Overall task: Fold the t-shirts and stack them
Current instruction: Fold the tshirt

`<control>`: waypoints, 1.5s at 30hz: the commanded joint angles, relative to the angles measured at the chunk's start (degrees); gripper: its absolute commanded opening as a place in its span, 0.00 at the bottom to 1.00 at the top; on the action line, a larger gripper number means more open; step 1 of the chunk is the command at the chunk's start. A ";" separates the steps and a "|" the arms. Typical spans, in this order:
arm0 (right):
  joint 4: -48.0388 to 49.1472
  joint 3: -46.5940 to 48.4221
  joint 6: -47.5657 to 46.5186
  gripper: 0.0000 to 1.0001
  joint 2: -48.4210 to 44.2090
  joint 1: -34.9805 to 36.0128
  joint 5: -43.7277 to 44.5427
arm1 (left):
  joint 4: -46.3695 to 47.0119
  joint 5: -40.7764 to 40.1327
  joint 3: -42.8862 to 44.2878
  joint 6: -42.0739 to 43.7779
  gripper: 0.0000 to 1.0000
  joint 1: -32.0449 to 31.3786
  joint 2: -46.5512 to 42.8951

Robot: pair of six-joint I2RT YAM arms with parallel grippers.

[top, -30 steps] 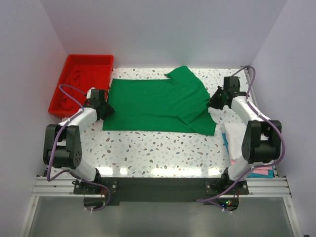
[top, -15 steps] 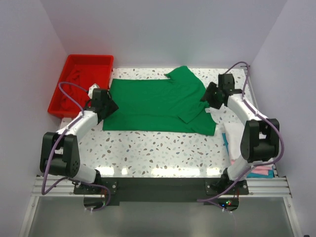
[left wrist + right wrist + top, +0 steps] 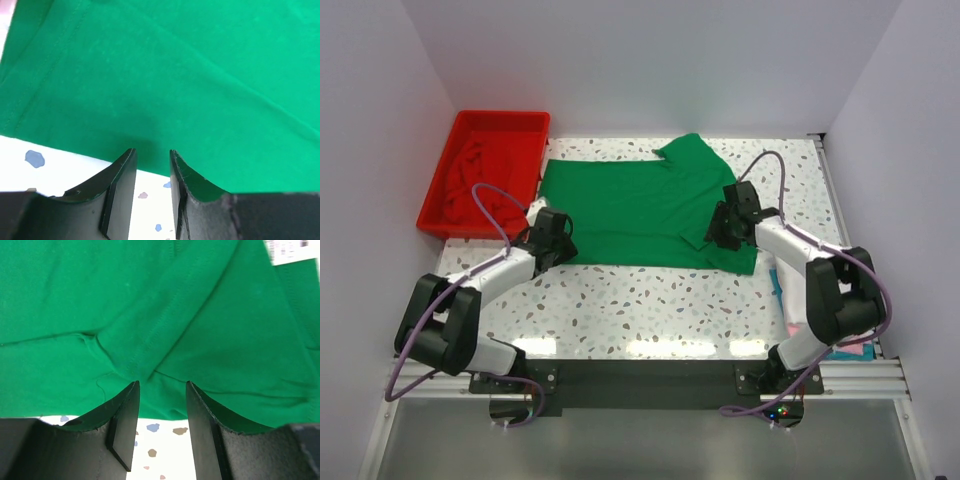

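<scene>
A bright green t-shirt lies spread on the speckled table, with a sleeve folded over at its right. My left gripper is open and empty over the shirt's near left hem, which fills the left wrist view. My right gripper is open and empty over the shirt's near right part; the right wrist view shows the folded sleeve seam and a white label. A dark red shirt lies in the red tray. White, pink and teal shirts lie at the right edge.
The rigid red plastic tray stands at the far left, off the table's corner. White walls close in the left, back and right. The speckled tabletop shows between the shirt and the arm bases.
Both grippers have moved toward me along the shirt's sides, to its near edge. The left went from the left hem to the near left corner; the right swung inward over the folded sleeve.
</scene>
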 commanded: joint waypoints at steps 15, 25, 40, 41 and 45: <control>9.48 0.92 3.98 0.43 7.45 2.01 1.85 | 4.95 -2.87 -2.92 -0.83 0.36 -0.18 1.54; 9.57 2.77 4.34 0.04 9.04 2.01 1.85 | 4.51 -3.22 -3.45 -0.48 0.36 -0.18 1.27; 6.32 13.47 2.67 0.00 13.86 2.10 1.14 | 3.81 -3.31 -3.54 0.31 0.36 -0.18 0.83; 6.05 14.19 2.49 0.00 14.39 2.01 1.06 | 3.72 -3.31 -3.54 0.31 0.36 -0.18 0.83; 5.17 17.97 2.05 0.00 17.55 2.01 0.70 | 3.54 -3.22 -3.28 0.58 0.36 -0.18 0.75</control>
